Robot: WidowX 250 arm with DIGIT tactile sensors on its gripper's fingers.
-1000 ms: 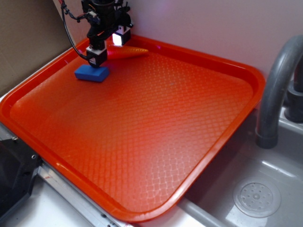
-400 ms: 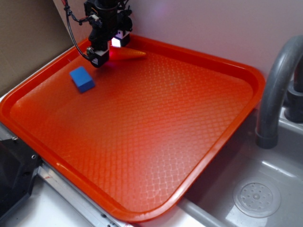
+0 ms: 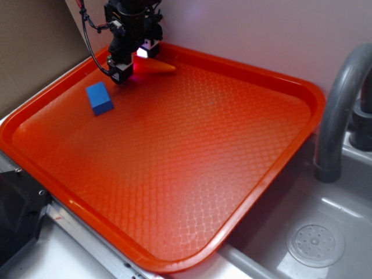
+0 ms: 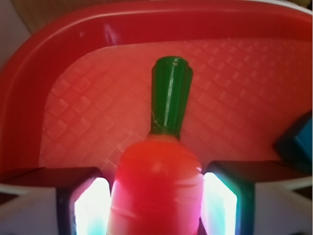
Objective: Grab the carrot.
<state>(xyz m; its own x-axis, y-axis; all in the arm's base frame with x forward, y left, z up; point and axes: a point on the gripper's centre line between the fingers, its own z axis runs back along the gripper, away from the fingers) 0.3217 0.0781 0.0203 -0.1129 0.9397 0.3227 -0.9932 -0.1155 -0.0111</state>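
At the far corner of the red tray (image 3: pixel 302 110), the pincer (image 3: pixel 131 61) is clamped on the carrot (image 4: pixel 156 191), fingers (image 4: pixel 88 205) pressing both sides, green stub toward the tray rim. The blue block (image 3: pixel 100 97) sits nearby, apart from it.

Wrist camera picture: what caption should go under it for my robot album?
Toy carrot lying between the end effector pads, green stem pointing at the corner of the orange tray.

A pale wall (image 3: pixel 261 29) backs the scene, brown cardboard (image 3: pixel 35 46) stands at left, and a grey sink (image 3: pixel 325 232) with faucet (image 3: pixel 340 99) lies right.
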